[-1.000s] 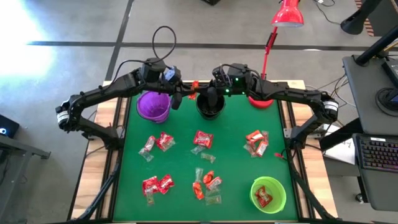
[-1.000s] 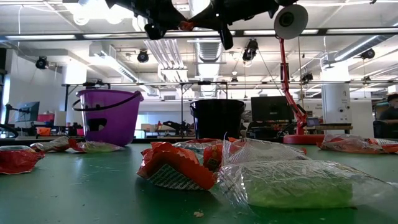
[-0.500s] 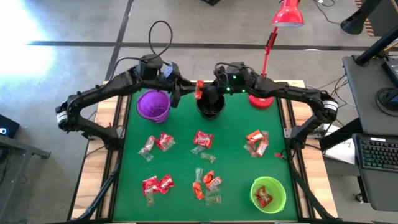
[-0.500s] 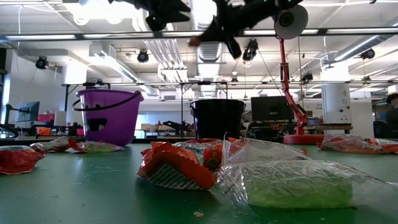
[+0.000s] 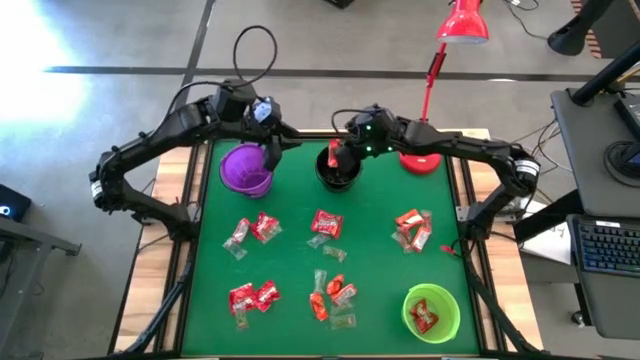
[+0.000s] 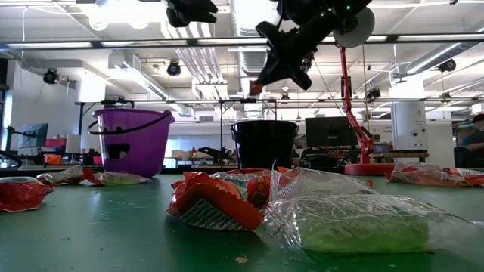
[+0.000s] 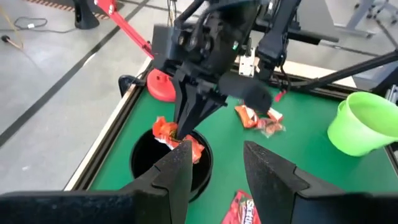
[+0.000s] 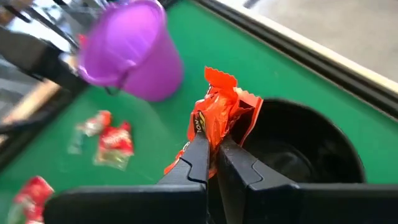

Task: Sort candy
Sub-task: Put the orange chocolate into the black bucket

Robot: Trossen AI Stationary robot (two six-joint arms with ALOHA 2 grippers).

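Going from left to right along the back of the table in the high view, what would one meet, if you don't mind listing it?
Purple cup → black cup, with the right gripper holding an orange-red candy over it → red lamp base.

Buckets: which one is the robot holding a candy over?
The black plastic bucket, between the purple bucket and the red lamp base. The right tool pinches an orange-red wrapped candy right above it. The green bucket sits far off, at the opposite table edge.

Overhead, table-level and 2 wrist cameras share the black cup (image 5: 338,172).
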